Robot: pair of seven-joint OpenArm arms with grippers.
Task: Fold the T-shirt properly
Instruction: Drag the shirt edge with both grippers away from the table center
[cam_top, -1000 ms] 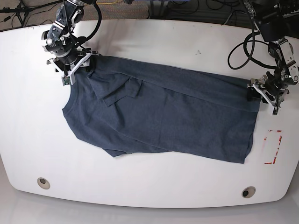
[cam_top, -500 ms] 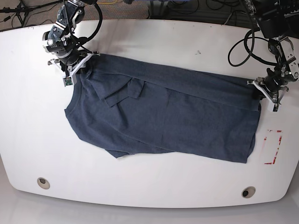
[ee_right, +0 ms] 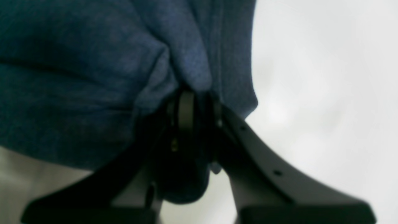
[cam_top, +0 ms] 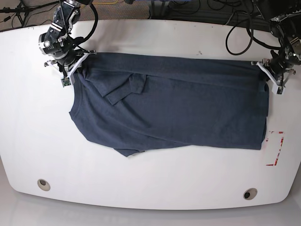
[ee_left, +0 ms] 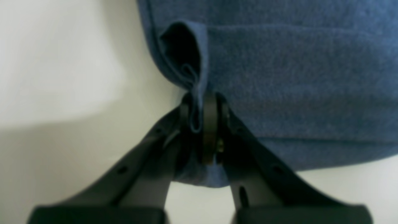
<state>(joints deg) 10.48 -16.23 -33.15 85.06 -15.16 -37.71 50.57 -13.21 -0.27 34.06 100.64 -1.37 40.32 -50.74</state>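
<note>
We had our left gripper (ee_left: pixel 202 124) clenched on a pinch of hem at one far corner of the T-shirt (cam_top: pixel 174 113), and our right gripper (ee_right: pixel 192 118) clenched on bunched cloth at the other far corner, probably to stretch that edge taut for a fold. The T-shirt lay on the white table (cam_top: pixel 141 188), its long axis across it, shoulder end toward our right gripper

Heathered navy T-shirt (cam_top: pixel 188 113), white table (cam_top: pixel 155 186)

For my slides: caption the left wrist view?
Left gripper shut on a bunched edge of the T-shirt.
</note>
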